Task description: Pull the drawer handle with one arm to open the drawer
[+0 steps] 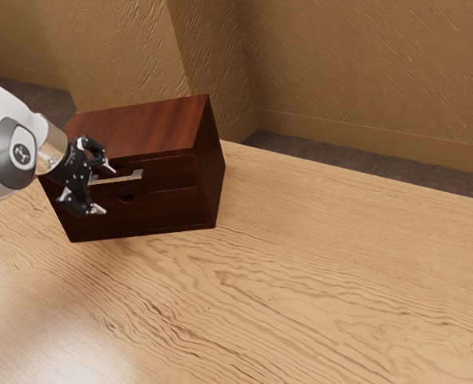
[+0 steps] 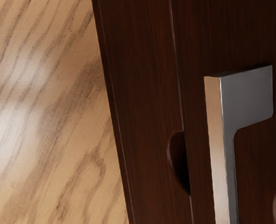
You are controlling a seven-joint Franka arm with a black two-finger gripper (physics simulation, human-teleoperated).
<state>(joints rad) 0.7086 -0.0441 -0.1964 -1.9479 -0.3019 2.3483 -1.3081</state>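
Surface (image 1: 300, 280): light wood-grain, bare across the whole foreground and out to the exterior view's right. There is plenty of open room in front of the cabinet.

Cabinet (image 1: 140, 124): a small dark-wood box that stands on the surface near its far edge, at the exterior view's left. Its front has two drawers, a top drawer (image 1: 168, 172) over a lower drawer (image 1: 164, 208). The insides of both are hidden, so the contents are unknown. I cannot tell whether the top drawer sits flush or slightly out. A half-round notch (image 1: 125, 198) is cut in the lower front's upper edge.

Drawer handle (image 1: 120, 177): a flat silver bar that runs across the top drawer front.

Gripper (image 1: 104, 190): it is at the cabinet front, having come in from the exterior view's left. The fingers (image 1: 90, 210) are spread wide. One stands above the bar's near end and one below it. They straddle the bar but are not clamped on it.

The wrist view shows the handle (image 2: 219, 154) close ahead of the hand, on the dark front (image 2: 142, 93), with the notch (image 2: 180, 161) just beside it.

Beyond the surface's far edge is grey floor (image 1: 364, 160), then a tan textured wall (image 1: 364, 64).
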